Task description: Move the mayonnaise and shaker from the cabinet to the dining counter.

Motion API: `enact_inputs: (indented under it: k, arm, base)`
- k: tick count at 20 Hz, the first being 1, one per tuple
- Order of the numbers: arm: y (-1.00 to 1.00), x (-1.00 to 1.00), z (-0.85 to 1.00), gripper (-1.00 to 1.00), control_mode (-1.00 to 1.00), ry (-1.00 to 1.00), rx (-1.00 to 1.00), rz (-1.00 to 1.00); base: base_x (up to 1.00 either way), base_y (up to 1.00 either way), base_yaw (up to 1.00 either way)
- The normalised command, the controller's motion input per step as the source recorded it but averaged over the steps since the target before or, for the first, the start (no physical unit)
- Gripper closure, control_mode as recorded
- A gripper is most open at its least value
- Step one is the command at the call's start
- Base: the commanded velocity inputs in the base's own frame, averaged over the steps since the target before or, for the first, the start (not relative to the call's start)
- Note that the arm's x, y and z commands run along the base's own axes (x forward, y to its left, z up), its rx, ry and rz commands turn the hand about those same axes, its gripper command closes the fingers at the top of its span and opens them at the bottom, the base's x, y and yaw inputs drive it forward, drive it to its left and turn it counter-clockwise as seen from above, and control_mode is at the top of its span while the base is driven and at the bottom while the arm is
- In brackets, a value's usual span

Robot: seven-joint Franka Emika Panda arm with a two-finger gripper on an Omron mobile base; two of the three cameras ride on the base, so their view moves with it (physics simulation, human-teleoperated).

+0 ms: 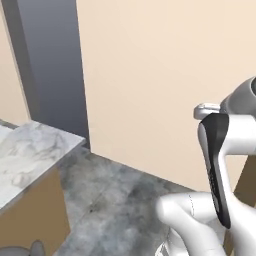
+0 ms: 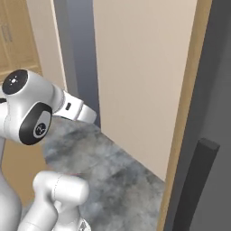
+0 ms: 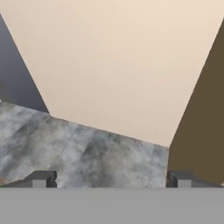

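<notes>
- Two fingertips (image 3: pixel 40 179) stood far apart at the bottom of the hand view, so I judged the gripper (image 3: pixel 111 180) wide open and empty.
- Left of me, a corner of the dining counter (image 1: pixel 30 150) showed its marble top and tan front, with a grey stool (image 1: pixel 35 247) below.
- Neither the mayonnaise nor the shaker was visible from where I sat; I judged I was in transit, still needing to reach the cabinet.
- Ahead lay open grey floor (image 2: pixel 113 180) running up to a beige wall (image 2: pixel 140 67).
- On the right, a wooden panel edge (image 2: pixel 187 90) and a dark appliance front with a long bar handle crowded the base, so turning there called for care.
</notes>
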Motion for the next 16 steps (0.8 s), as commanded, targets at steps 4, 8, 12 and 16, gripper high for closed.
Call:
enact_inputs:
  k: [4,8,12,16]
  arm:
    - [0.00,0.00,0.00,-1.00,1.00,0.00,0.00,0.00]
    - [0.00,0.00,0.00,-1.00,1.00,0.00,0.00,0.00]
    - [0.00,0.00,0.00,-1.00,1.00,0.00,0.00,0.00]
    - [0.00,0.00,0.00,-1.00,1.00,0.00,0.00,0.00]
  base:
    - [0.86,-0.05,0.28]
    - [0.81,-0.07,0.34]
    - [0.77,-0.13,0.37]
    - [0.78,-0.17,0.35]
